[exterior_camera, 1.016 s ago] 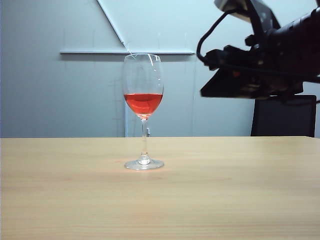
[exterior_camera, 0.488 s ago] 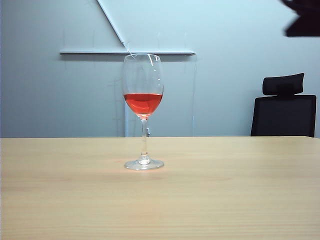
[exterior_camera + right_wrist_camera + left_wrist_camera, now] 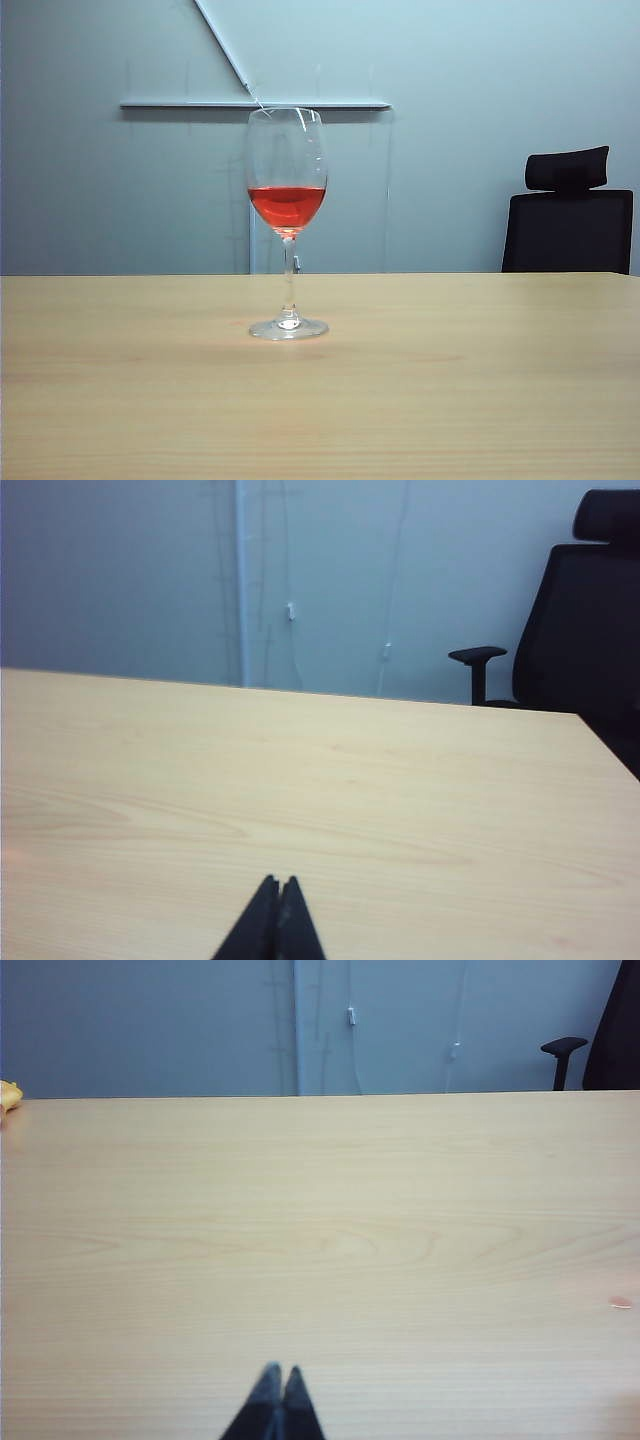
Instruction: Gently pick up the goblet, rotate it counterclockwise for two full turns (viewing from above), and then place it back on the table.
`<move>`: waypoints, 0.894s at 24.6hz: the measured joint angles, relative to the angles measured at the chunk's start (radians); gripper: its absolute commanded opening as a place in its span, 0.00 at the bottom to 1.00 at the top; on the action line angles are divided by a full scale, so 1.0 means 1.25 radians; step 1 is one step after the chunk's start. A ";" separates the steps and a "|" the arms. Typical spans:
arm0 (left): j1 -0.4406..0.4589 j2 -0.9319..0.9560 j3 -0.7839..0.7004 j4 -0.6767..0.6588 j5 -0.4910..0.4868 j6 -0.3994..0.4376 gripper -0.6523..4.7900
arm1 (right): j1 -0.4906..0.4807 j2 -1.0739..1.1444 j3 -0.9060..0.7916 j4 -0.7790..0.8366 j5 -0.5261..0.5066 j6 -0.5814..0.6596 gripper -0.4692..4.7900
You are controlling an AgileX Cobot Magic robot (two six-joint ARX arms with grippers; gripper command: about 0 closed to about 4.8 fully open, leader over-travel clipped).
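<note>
Upright, the tall clear goblet [image 3: 287,215] with red liquid stands on the light tan wood-grain bench [image 3: 450,400], near its far edge. Both the left claw [image 3: 277,1385] and right claw [image 3: 277,895] hover low over bare wood, tips pressed together, holding nothing.

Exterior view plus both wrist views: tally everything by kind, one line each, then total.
Goblet, upright on the table, red liquid inside: 1
Table: 1
Office chair behind the table: 1
Grippers: 2, left gripper and right gripper, both shut, holding nothing, over bare tabletop
Yellow object at the table's far left edge: 1
Total: 6
</note>
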 measured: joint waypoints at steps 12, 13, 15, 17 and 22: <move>0.000 0.000 0.000 0.000 0.000 0.000 0.11 | -0.016 -0.087 0.000 -0.141 0.020 0.054 0.07; 0.000 0.000 0.000 0.000 0.000 0.000 0.11 | -0.016 -0.087 0.000 -0.140 0.020 0.054 0.07; 0.000 0.000 0.000 0.000 0.000 0.000 0.11 | -0.016 -0.087 0.000 -0.141 0.020 0.055 0.07; 0.000 0.000 0.000 0.000 0.000 0.000 0.11 | -0.016 -0.087 0.000 -0.141 0.020 0.054 0.07; 0.000 0.000 0.000 0.000 0.000 0.000 0.11 | -0.016 -0.087 0.000 -0.140 0.020 0.054 0.07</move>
